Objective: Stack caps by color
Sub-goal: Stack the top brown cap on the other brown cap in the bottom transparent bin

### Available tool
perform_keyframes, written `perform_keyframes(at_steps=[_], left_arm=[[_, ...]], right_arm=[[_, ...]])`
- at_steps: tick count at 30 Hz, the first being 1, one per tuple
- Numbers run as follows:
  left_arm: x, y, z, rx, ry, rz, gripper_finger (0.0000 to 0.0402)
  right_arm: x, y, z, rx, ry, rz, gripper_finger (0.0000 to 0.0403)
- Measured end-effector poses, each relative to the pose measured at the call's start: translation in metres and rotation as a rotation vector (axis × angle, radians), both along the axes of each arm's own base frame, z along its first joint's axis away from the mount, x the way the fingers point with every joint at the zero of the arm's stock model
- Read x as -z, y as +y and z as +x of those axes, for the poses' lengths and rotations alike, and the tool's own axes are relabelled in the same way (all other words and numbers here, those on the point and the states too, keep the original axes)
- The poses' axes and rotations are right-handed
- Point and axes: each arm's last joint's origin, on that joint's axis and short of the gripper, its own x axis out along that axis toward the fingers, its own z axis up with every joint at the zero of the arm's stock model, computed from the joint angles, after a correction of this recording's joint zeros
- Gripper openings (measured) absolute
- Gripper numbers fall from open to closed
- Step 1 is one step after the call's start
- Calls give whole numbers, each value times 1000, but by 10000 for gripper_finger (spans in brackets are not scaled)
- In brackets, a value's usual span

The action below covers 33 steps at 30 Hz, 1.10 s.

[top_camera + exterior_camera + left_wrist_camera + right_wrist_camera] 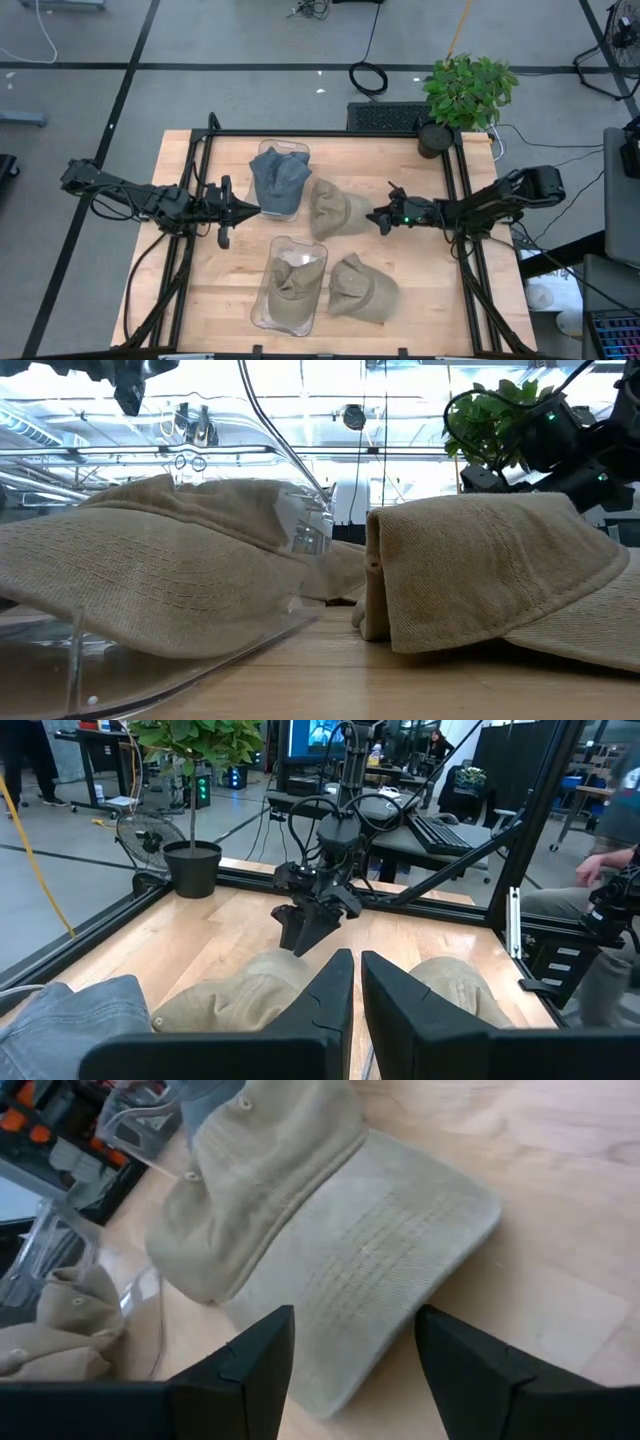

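Wooden table (215, 300) carries two clear bins and several caps, with an arm reaching in from each side. The far bin (262, 158) holds blue-grey caps (279, 178) piled together; the near bin (262, 315) holds tan caps (292, 283). Judging by that, both colour stacks are started, and two tan caps lie loose on the wood, not yet stacked.

One loose cap (335, 208) sits mid-table, just beside the blue pile. Its long axis appears to run across the table, crown toward the blue pile and brim toward the right arm; the right wrist view shows the brim (395, 1265) flat on the wood directly ahead of the fingers. The other loose cap (362, 288) lies next to the near bin, but which way it points I cannot tell.

Right gripper (383, 218) is at the mid-table cap's brim edge, jaws about half open and empty, so that cap looks like the next to go. Left gripper (252, 209) waits by the far bin, fingers nearly together, holding nothing.
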Motion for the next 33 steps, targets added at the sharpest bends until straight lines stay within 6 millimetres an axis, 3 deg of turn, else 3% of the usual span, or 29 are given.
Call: perform_keyframes(at_steps=[6, 15, 24, 33], left_arm=[[0, 0, 0, 0, 0, 0, 31], [0, 0, 0, 0, 0, 0, 31], [0, 0, 0, 0, 0, 0, 31], [0, 0, 0, 0, 0, 0, 31]], right_arm=[[-2, 0, 2, -5, -30, -3, 147], [-6, 0, 3, -65, -54, -79, 14], [-18, 2, 8, -145, -173, -142, 1], [-50, 10, 3, -202, -364, -209, 1]])
